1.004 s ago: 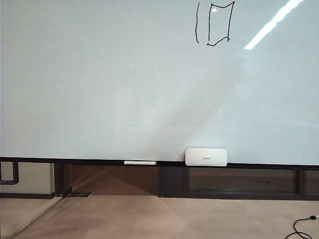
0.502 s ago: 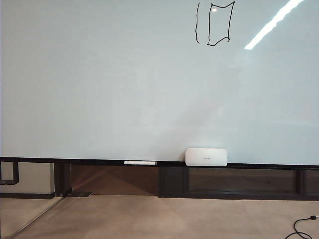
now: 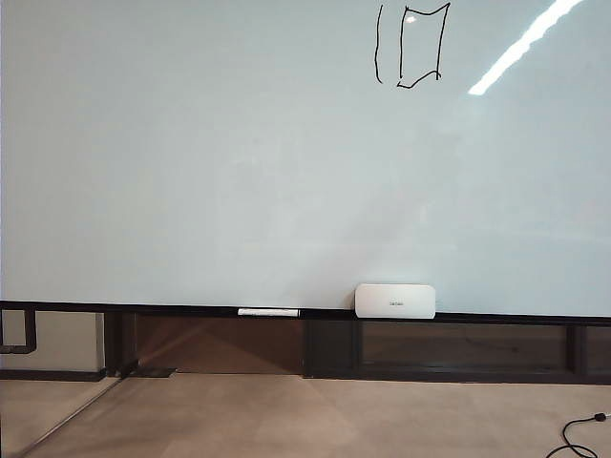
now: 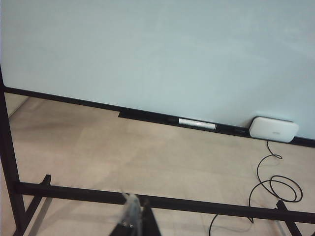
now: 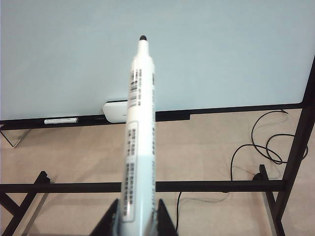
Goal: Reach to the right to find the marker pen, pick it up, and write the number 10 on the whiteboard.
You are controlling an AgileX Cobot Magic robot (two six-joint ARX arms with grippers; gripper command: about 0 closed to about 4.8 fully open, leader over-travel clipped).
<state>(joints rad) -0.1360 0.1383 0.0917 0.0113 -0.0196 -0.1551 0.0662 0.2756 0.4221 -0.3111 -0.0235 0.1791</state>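
Right gripper (image 5: 134,216): clamped on the marker pen (image 5: 140,123), low on the barrel so the black tip juts clear ahead; well apart from the board, not in the exterior view.
Marker pen: white body, printed label along the barrel, pointing at the whiteboard (image 3: 191,172) but not touching it.
Left gripper (image 4: 134,223): only the finger ends show at the frame's edge, seemingly together, nothing between them; cannot tell for sure; back from the board, likely kept out of the writing arm's way.
Number 10 (image 3: 410,46): already on the board near its top edge, one vertical stroke and one boxy zero; writing judged done.
Bottom rail (image 3: 143,308): holds one long white bar (image 3: 268,312) and one white rounded box (image 3: 394,301), parked side by side.
Cable (image 4: 273,182): loose on the floor.
Count: two grippers, one pen in hand, two things on the rail, two drawn characters.
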